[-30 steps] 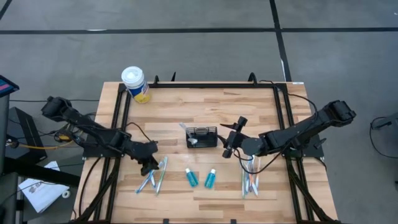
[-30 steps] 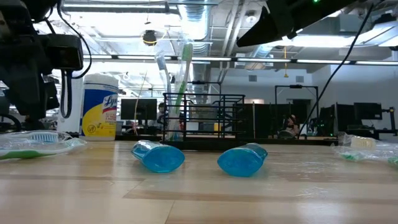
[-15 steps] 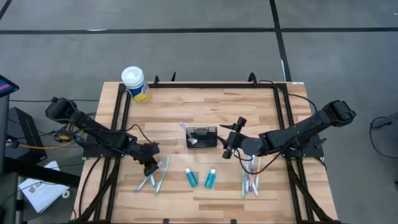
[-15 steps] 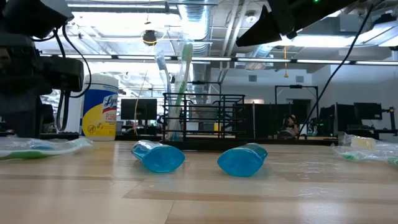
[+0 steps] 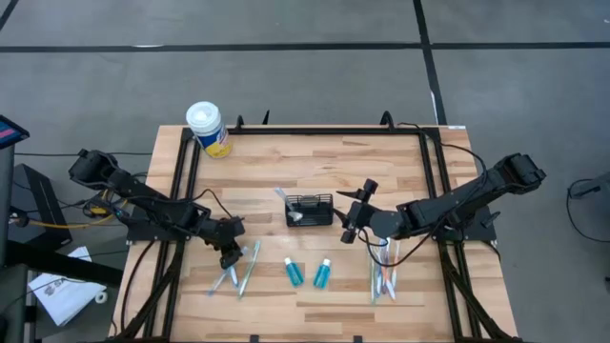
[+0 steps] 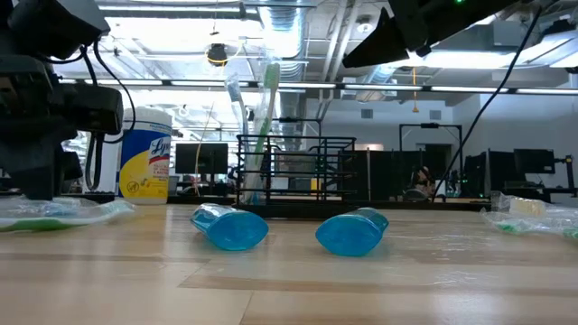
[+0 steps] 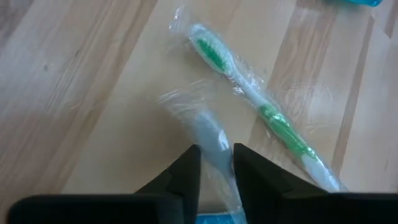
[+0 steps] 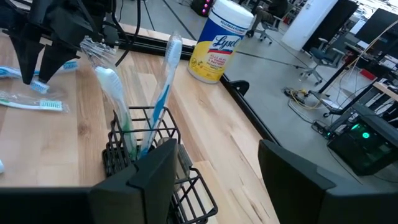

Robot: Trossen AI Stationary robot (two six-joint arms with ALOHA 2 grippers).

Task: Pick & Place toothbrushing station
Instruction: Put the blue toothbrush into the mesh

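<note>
Left gripper [image 7: 216, 163] pinching a wrapped toothbrush [image 7: 211, 140] on the table; beyond it, a basket [image 5: 310, 211] already holding two brushes, two tubes [image 5: 307, 273] and more brushes still unplaced; right gripper [image 5: 350, 213] waits open beside the basket.

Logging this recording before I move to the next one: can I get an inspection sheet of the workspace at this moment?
Surface: wooden table with a black frame, mostly bare.
Job's things: black wire basket mid-table holding two wrapped toothbrushes; two teal tubes lying in front of it; wrapped toothbrushes left and right of the tubes.
Clutter: white-lidded wipes canister at the back left corner.
Hands: left hand down on the left pile, fingers either side of a wrapped toothbrush; right hand open beside the basket.
Cables: run along both arms and off the left edge.
Surroundings: grey floor, papers at lower left, open workshop behind.
</note>
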